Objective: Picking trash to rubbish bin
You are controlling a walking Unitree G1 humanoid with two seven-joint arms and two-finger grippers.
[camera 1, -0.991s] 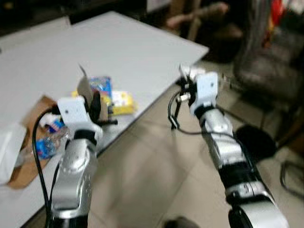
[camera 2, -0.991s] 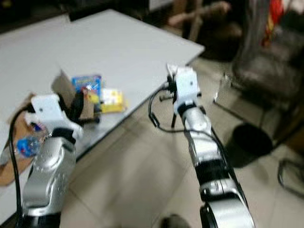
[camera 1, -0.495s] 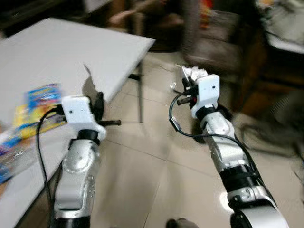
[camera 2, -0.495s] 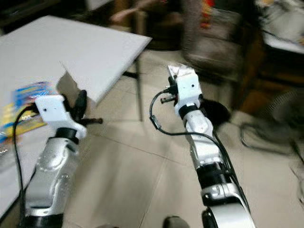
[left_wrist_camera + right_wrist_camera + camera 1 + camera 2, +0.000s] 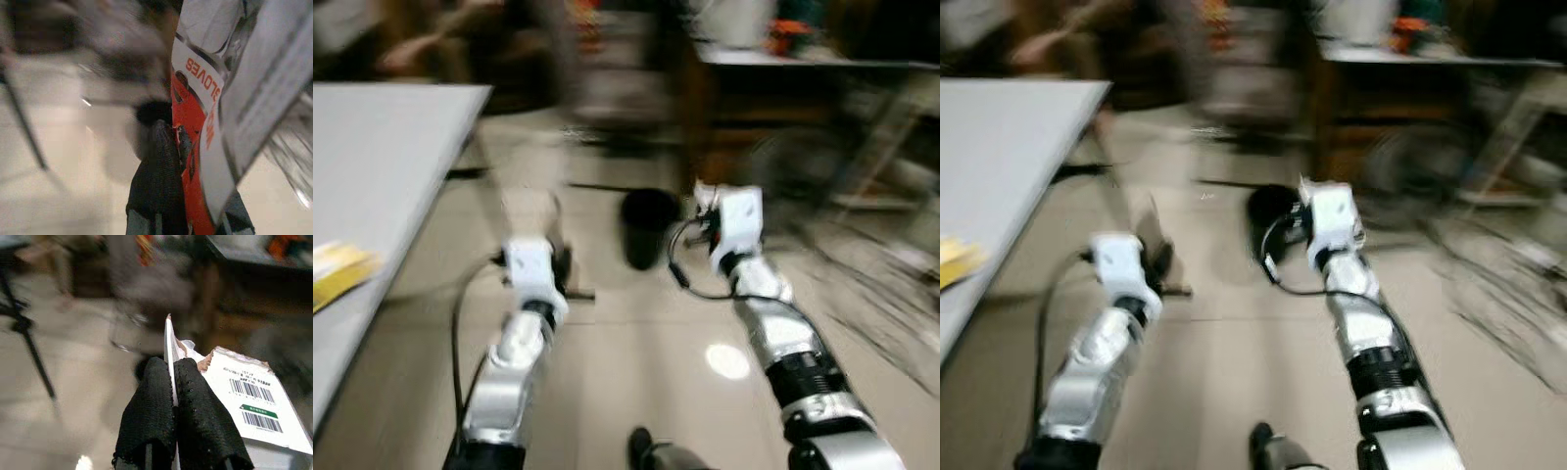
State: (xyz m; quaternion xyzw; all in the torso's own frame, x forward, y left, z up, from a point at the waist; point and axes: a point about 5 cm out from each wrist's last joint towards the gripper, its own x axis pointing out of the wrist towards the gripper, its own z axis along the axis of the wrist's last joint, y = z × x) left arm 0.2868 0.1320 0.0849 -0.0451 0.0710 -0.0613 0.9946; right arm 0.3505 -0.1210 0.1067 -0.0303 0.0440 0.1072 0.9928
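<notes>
I have trash in both arms. My left end effector (image 5: 168,147) is clamped on an orange-and-white glove packet (image 5: 195,98); my right end effector (image 5: 172,382) is pinched tight on a torn white wrapper with barcodes (image 5: 244,401). The black rubbish bin (image 5: 648,225) stands on the tiled floor ahead, between my two arms and just beyond them; the worktop (image 5: 372,166) lies off to my left. The view is blurred, so I'd settle first, then bring each piece squarely above the bin's mouth before loosening my grip.
</notes>
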